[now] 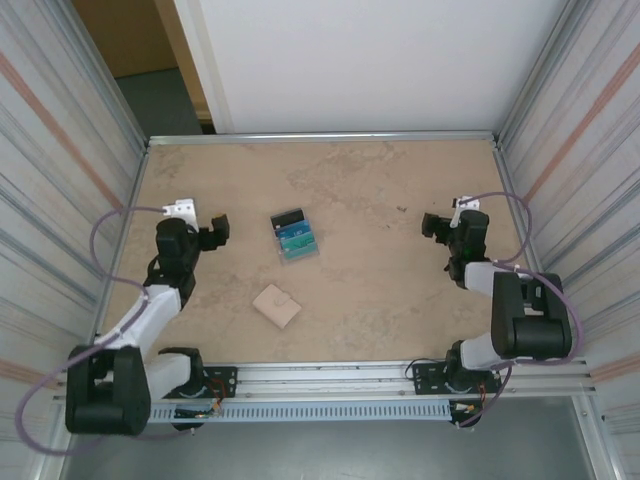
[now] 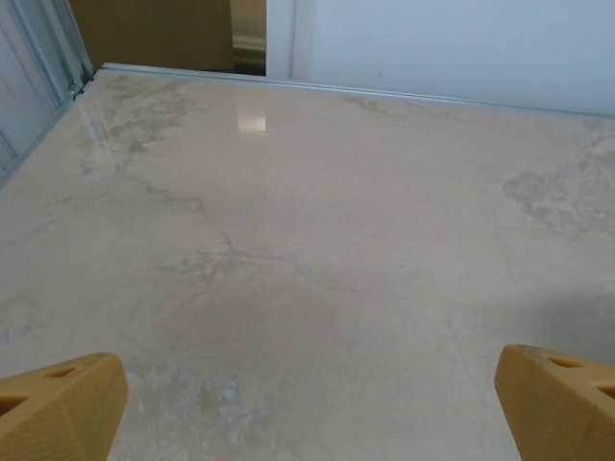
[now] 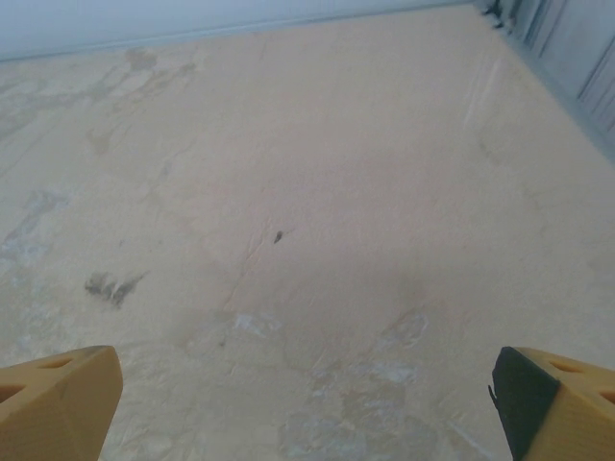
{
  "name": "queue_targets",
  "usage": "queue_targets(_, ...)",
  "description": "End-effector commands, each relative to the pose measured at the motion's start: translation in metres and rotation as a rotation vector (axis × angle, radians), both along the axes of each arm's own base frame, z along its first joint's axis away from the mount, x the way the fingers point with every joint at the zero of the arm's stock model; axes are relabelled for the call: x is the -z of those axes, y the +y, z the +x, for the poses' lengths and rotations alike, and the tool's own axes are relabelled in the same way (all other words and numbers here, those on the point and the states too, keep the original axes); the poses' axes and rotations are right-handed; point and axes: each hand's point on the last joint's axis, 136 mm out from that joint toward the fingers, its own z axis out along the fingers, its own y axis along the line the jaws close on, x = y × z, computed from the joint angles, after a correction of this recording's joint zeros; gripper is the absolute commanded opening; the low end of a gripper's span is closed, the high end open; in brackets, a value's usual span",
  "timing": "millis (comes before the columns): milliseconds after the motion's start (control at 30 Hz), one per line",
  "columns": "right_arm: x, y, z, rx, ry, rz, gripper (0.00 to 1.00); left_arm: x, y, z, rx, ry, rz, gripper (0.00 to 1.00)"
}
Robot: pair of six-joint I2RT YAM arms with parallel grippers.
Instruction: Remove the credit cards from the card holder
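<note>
Card holder (image 1: 277, 305): clear, on counter (image 1: 400, 300) near the middle; credit cards (image 1: 295, 236) fanned inside it, not yet out; left tool (image 1: 217, 230) and right tool (image 1: 430, 224) wide open, empty.

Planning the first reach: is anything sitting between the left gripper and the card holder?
Nothing visible. Bare table separates the open left gripper from the card holder; the fanned cards are still in the holder.

Beige marbled table (image 1: 400, 200) — white wall (image 1: 380, 60) behind it.
</note>
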Motion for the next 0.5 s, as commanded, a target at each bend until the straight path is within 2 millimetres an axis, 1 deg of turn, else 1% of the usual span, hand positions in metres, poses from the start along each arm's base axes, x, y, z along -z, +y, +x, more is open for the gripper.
queue_targets(0, -0.02, -0.009, -0.005, 0.065, -0.003, -0.01, 0.99, 0.002, 0.004, -0.03, -0.134, 0.074, -0.092, 0.99)
queue_targets(67, -0.027, -0.01, -0.007, 0.076, -0.008, 0.0, 0.99, 0.004, -0.004, -0.047, -0.162, 0.096, -0.141, 0.99)
queue_targets(133, -0.036, -0.009, -0.01, 0.091, -0.007, 0.019, 0.99, 0.012, -0.01, -0.065, -0.195, 0.137, -0.188, 0.99)
queue_targets(233, -0.044, -0.007, -0.016, 0.098, 0.017, 0.045, 0.99, 0.027, -0.03, -0.088, -0.195, 0.19, -0.242, 0.99)
queue_targets(300, -0.048, -0.004, -0.02, 0.099, 0.026, 0.058, 0.99, 0.033, -0.045, -0.1, -0.174, 0.217, -0.255, 0.99)
queue_targets(467, -0.059, 0.003, -0.03, 0.098, 0.034, 0.113, 0.99, 0.045, -0.089, -0.121, -0.084, 0.288, -0.268, 0.99)
